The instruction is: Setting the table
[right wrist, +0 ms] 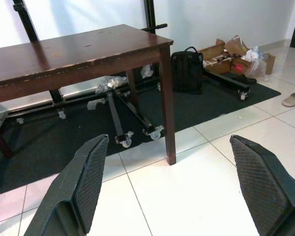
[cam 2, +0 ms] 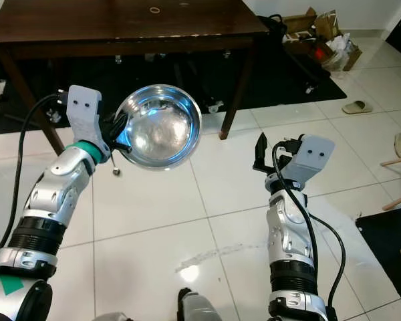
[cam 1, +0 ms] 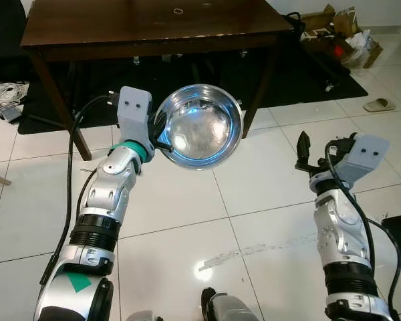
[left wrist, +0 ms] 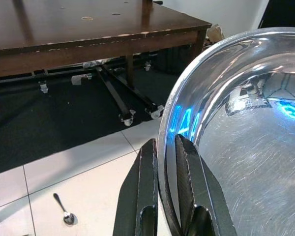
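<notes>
Two grippers are raised before a dark wooden table [cam 1: 154, 27]. Left eye view: the left gripper [cam 1: 162, 137] holds a steel bowl [cam 1: 200, 125] by its rim, in the air above the white tiled floor [cam 1: 267, 174], tilted so the inside faces the camera; the right gripper [cam 1: 303, 152] is apart, off to the right. Right eye view: a spoon [cam 2: 115, 170] lies on the tiles just below the bowl, and a sandal [cam 2: 357, 106] lies further right. Left wrist view: both fingers [left wrist: 142, 196] are pinched onto the bowl's rim, one on each side. Right wrist view: the right gripper's fingers [right wrist: 88, 182] are spread wide, nothing between them; cardboard boxes [right wrist: 233, 54] and a black bag [right wrist: 187, 71] sit beyond the table leg.
</notes>
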`<state>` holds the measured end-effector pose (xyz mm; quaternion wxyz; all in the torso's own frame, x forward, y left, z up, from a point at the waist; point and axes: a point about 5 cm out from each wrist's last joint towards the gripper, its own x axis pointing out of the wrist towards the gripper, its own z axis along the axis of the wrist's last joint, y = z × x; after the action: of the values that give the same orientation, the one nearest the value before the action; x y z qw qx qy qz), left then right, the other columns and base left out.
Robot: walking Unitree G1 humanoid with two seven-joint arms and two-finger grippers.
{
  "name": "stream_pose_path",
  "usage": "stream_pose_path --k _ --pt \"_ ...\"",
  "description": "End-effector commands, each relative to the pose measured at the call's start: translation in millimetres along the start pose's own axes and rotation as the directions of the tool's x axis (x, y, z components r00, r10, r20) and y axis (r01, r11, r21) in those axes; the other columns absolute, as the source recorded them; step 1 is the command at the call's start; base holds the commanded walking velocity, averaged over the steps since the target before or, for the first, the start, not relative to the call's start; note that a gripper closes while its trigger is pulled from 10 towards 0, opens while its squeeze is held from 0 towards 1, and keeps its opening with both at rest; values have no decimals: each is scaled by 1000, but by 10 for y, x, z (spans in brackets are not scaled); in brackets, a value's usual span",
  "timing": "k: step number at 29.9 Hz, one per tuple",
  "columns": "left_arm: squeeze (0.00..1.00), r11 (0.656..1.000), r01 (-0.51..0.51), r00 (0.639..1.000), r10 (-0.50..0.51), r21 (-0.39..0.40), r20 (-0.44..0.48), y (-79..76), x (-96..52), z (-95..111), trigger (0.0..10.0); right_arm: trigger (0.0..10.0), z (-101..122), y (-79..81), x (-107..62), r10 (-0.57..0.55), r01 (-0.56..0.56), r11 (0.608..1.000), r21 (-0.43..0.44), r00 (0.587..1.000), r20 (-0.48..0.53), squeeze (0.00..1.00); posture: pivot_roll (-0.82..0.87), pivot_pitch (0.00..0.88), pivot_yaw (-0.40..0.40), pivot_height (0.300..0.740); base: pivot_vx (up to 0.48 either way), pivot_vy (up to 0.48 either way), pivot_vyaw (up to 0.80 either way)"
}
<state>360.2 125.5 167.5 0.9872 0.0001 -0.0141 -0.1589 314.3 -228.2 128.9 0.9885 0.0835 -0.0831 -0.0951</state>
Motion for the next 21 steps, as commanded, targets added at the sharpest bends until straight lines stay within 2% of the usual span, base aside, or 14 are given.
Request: stream_pose_path --k 1,10,18,20,21 --pt "0 1000 10 1000 -10 0 23 -25 28 46 10000 10000 -11 -35 -12 -15 15 1000 -7 1000 0 0 88 0 28 740 0 0 0" --pt "0 1000 4 999 -5 19 41 -45 41 76 10000 10000 13 -29 -20 -12 12 1000 -10 1000 15 0 88 3 29 740 0 0 0" --pt "0 989 -126 988 118 78 101 28 18 158 10000 10000 185 158 -12 97 -94 995 -39 991 91 0 91 7 30 740 0 0 0" --pt "0 984 -160 982 151 76 116 60 8 187 10000 10000 257 220 2 121 -118 993 -33 986 117 0 99 9 27 740 0 0 0" --pt "0 980 -185 977 176 72 123 93 -2 213 10000 10000 392 306 33 145 -145 989 -12 975 169 0 101 8 26 740 0 0 0"
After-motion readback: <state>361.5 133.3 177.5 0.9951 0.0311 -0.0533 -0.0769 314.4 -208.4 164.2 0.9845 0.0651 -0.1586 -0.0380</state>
